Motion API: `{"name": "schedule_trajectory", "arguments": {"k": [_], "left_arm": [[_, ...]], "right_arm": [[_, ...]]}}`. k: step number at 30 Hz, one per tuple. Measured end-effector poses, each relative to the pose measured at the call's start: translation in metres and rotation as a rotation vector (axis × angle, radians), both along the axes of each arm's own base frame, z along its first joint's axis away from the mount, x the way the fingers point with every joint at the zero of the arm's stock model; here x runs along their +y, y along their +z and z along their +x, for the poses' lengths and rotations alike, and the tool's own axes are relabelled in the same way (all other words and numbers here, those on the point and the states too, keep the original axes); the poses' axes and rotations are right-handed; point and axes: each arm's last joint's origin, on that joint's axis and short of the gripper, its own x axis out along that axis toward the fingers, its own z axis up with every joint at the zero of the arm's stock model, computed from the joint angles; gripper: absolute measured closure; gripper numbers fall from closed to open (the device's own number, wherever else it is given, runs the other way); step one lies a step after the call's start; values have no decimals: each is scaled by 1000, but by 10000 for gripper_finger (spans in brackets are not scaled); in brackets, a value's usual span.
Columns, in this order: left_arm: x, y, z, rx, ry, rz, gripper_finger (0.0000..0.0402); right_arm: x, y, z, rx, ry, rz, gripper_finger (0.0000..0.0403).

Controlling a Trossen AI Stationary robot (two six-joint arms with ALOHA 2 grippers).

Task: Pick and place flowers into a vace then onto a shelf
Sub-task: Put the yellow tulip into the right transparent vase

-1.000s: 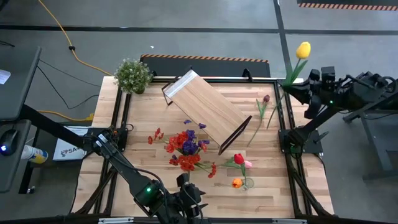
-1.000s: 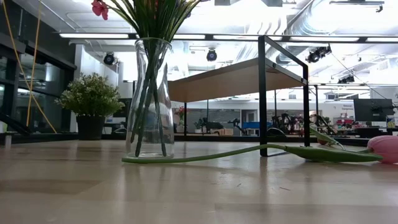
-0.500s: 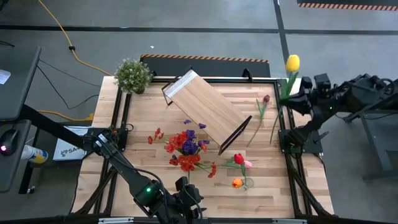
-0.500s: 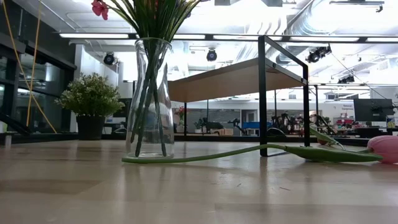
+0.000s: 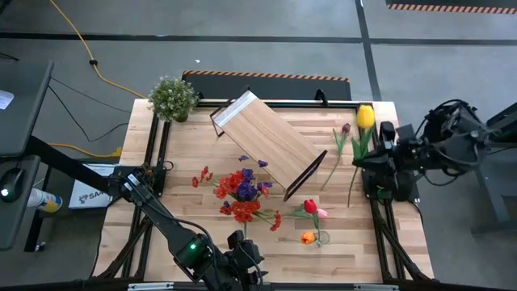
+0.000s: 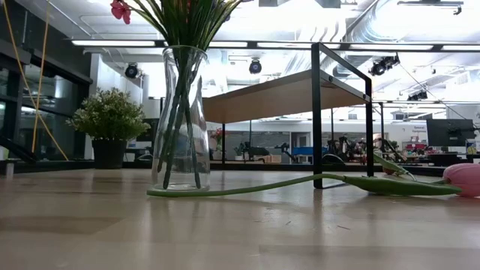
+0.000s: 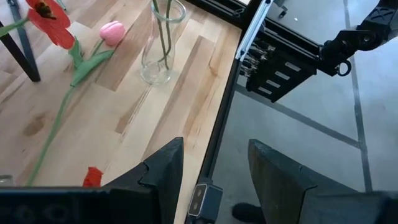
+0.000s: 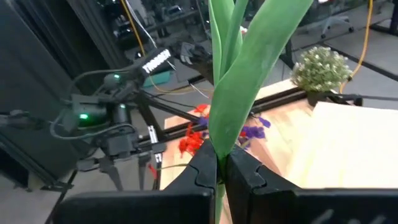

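A glass vase [image 6: 180, 120] stands mid-table with red and purple flowers [image 5: 242, 190] in it; it also shows in the left wrist view [image 7: 163, 43]. Beyond it stands the light-wood shelf [image 5: 266, 141] on its black legs. My right gripper [image 5: 361, 159] hovers over the table's right edge, shut on a yellow tulip [image 5: 365, 115]. A pink [image 5: 322, 213] tulip lies flat on the table, a dark maroon one [image 5: 346, 128] near the right edge. My left gripper [image 7: 214, 180] waits open at the near edge. My right gripper pinches the yellow tulip between its two fingers [image 8: 208, 168], on the stem where the green leaves [image 8: 219, 146] wrap it, roughly midway along. The fingers come from the table's right, lying across the stem. The tulip is lifted clear, blossom toward the far edge, stem end [image 5: 349, 200] toward the near edge.
A bushy potted plant [image 5: 172, 97] stands at the far left corner. Black frame rails run along the table's left and right edges [image 5: 367, 174]. Red sprays [image 5: 202, 176] lie left of the vase. A green stem [image 6: 300, 184] lies along the table in the low view.
My right gripper has carried the yellow tulip from beyond the far right corner toward the table's near and left side, arriving over the right edge. The blossom has swung from outside the table to above its right edge. The gripper has stayed shut on the stem.
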Motion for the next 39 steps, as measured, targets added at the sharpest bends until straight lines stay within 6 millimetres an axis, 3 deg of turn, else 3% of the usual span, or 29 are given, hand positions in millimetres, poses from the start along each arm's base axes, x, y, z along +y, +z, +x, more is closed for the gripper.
{"name": "schedule_trajectory", "arguments": {"k": [15, 28, 39], "left_arm": [[-1, 0, 0, 16, -23, -19, 190], [-1, 0, 0, 18, -27, -17, 190], [-2, -1, -1, 30, -44, -29, 190]], "right_arm": [[35, 5, -36, -121, 24, -31, 399], [109, -14, -54, -192, -38, -124, 399], [165, -34, -50, -211, -83, -197, 400]]}}
